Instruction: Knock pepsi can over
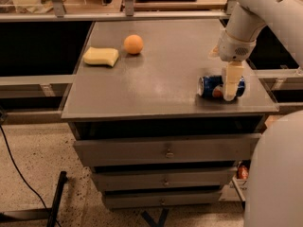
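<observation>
The pepsi can (211, 86) is dark blue with a red-white logo. It lies on its side on the grey table top (161, 70), near the front right corner, silver end facing left. My gripper (230, 87) hangs down from the white arm straight over the can's right half, and its cream tip crosses in front of the can and touches it.
An orange ball (133, 44) and a yellow sponge (101, 56) sit at the table's back left. The table's right edge and front edge are close to the can. Drawers (165, 150) are below the top. The robot's white body (277, 174) fills the lower right.
</observation>
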Tool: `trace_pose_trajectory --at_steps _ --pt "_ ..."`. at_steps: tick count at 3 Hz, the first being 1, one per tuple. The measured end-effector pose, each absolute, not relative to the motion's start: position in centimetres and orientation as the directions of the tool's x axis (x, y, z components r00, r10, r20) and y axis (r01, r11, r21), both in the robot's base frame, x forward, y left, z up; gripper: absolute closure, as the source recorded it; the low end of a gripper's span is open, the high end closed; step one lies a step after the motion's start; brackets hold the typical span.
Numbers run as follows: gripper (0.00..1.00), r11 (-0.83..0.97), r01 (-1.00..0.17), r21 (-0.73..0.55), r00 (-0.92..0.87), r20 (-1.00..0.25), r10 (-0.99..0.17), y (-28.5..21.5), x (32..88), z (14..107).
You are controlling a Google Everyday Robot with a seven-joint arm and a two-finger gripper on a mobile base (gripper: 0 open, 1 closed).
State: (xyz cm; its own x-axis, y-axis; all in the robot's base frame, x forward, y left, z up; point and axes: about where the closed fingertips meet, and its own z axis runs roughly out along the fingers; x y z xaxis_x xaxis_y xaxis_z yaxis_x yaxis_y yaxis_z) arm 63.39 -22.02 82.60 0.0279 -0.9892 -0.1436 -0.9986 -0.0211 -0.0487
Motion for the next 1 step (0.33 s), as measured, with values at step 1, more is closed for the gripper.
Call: trace_pose_trajectory --at_steps 1 --pt "0.00 -0.021 -0.999 -0.049 0.028 -0.144 -0.989 -22.01 63.39 82.59"
